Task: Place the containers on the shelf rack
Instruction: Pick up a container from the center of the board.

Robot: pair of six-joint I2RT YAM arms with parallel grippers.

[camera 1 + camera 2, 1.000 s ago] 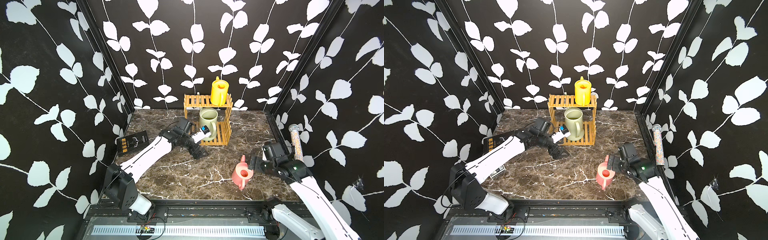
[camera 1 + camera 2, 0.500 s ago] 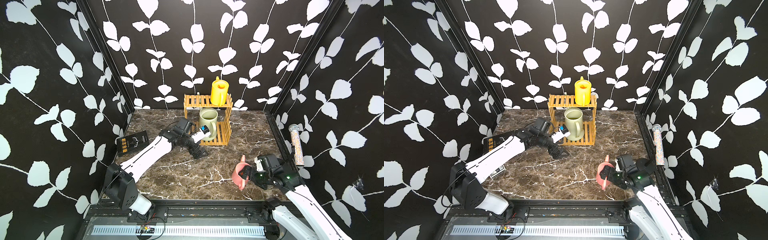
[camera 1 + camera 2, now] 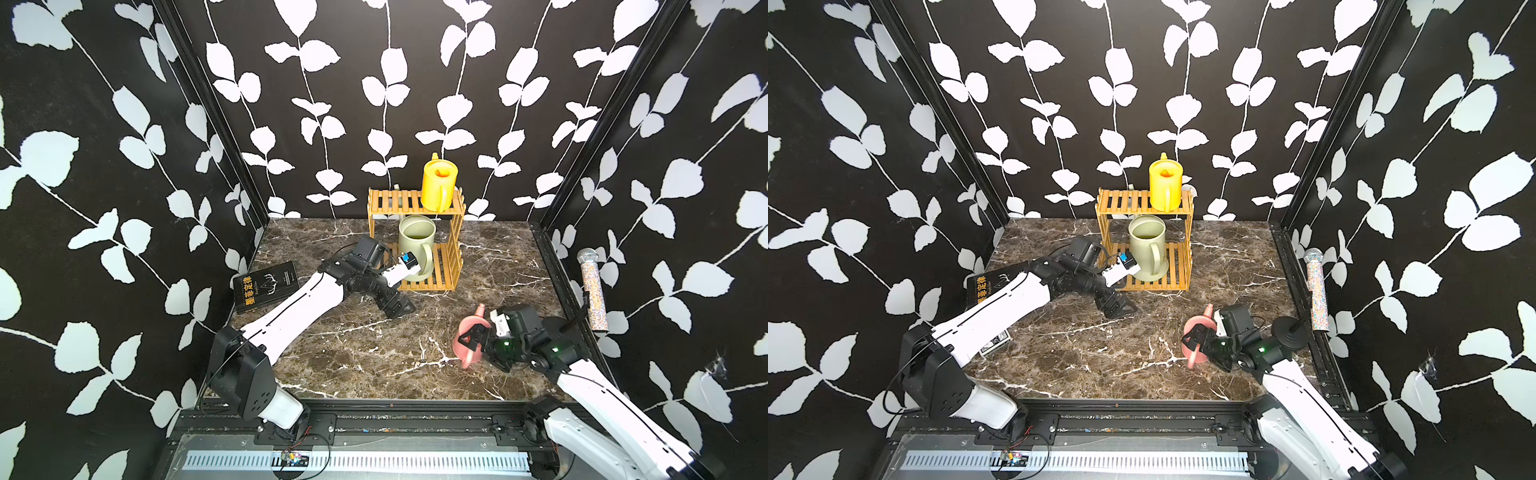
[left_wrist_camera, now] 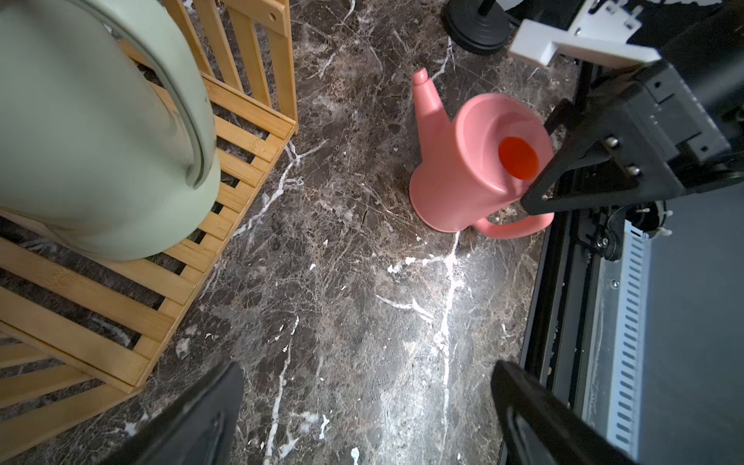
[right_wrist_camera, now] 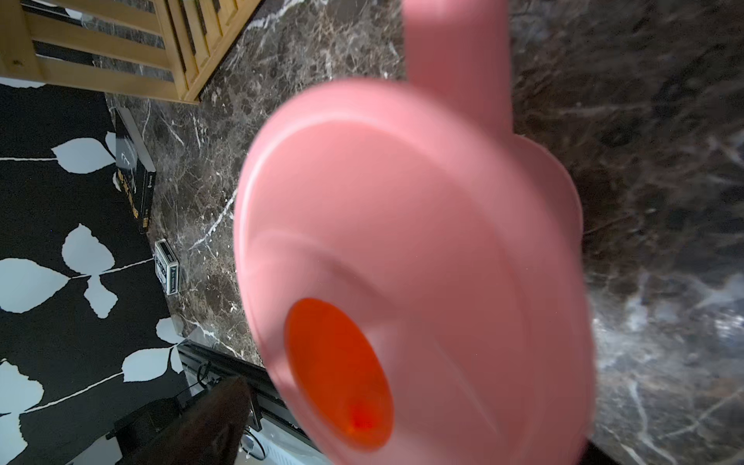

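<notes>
Dark veined marble (image 3: 353, 345) floors a booth papered with white leaves on black. At far left a black book (image 3: 266, 286) lies flat. Next comes the left gripper (image 4: 368, 368), spread fully and holding nothing, hanging well above the marble just in front of the bamboo shelf rack (image 3: 455, 249). The pale green watering can (image 3: 415, 249) stands on the rack's lower tier. The yellow watering can (image 3: 438, 187) stands on the top tier, close to its right end. Further right, the pink watering can (image 4: 463, 161) sits on the marble, well apart from the rack. The right gripper (image 3: 478, 345) straddles its domed top with jaws wide and no squeeze evident. A glittery microphone (image 3: 592, 291) leans against the right wall.

Likely trouble: pads closing on that sloping dome could slide and tip the can over. The idle left arm partly bars the way to the rack. A careless set-down might nudge the yellow can off its end.
</notes>
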